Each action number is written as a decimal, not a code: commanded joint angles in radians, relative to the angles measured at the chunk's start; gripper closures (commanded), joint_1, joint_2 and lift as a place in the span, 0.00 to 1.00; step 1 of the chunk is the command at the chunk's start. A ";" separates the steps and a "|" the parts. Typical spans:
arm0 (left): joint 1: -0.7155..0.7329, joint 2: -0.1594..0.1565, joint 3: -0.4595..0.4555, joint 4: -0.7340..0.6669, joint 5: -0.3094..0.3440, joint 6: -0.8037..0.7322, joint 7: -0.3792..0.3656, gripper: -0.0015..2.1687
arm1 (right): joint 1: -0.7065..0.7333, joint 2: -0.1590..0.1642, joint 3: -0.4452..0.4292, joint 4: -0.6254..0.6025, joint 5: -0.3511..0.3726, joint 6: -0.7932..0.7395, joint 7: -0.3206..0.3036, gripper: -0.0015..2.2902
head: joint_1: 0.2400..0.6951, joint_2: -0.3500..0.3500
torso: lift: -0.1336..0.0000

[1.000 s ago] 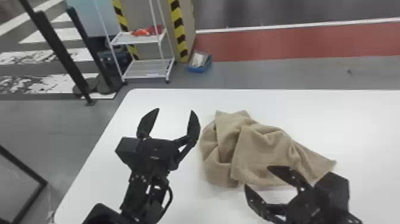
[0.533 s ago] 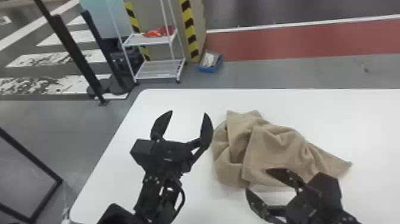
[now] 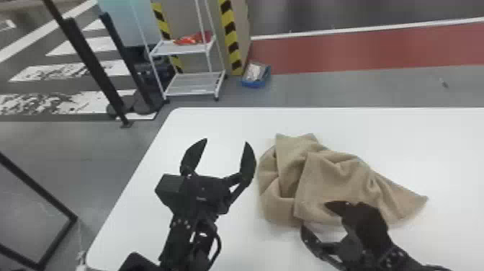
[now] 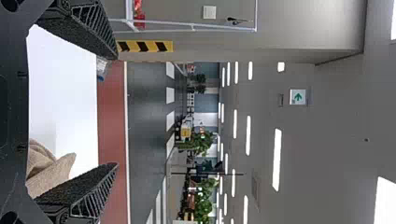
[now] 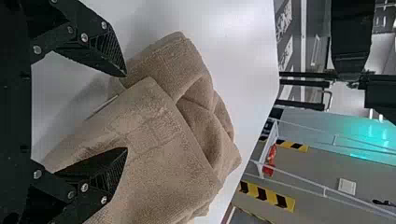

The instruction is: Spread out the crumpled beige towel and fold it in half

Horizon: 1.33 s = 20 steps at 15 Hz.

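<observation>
The beige towel [image 3: 335, 180] lies crumpled on the white table, with folded layers at its left part and a corner stretching right. Left of it, my left gripper [image 3: 226, 142] stands open with nothing between its fingers. My right gripper [image 3: 314, 215] is open over the towel's near edge. In the left wrist view, the left gripper [image 4: 117, 111] is spread wide, the towel [image 4: 51, 172] beside one finger. In the right wrist view, the right gripper [image 5: 126, 112] has its fingers apart, with the towel [image 5: 163, 154] close by and partly behind one finger.
The white table [image 3: 216, 122] has its left edge beyond my left arm. Behind it on the floor stand a white shelf rack [image 3: 191, 86] and a blue box [image 3: 256, 83]. Black posts [image 3: 90, 65] rise at the back left.
The head view has shifted, so table and towel sit farther right in it. My right gripper has come slightly left relative to the towel. Both grippers have stayed open.
</observation>
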<state>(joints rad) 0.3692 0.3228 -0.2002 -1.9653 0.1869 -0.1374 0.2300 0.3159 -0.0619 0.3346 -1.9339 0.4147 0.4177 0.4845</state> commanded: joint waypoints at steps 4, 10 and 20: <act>0.001 -0.004 -0.001 0.009 -0.001 -0.001 -0.008 0.04 | -0.038 0.005 0.004 0.027 0.007 0.045 -0.010 0.37 | 1.00 0.84 | 0.07; -0.006 -0.007 -0.001 0.013 -0.001 0.002 -0.009 0.04 | 0.015 0.002 0.000 -0.068 0.006 -0.004 -0.038 0.63 | 1.00 0.83 | 0.07; -0.006 -0.002 -0.001 0.011 -0.003 0.002 -0.012 0.04 | 0.097 -0.010 -0.318 -0.327 -0.185 -0.084 -0.044 0.70 | 1.00 0.77 | 0.07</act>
<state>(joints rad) 0.3616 0.3178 -0.2009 -1.9536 0.1840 -0.1356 0.2173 0.4109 -0.0658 0.1361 -2.2265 0.2922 0.3442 0.4441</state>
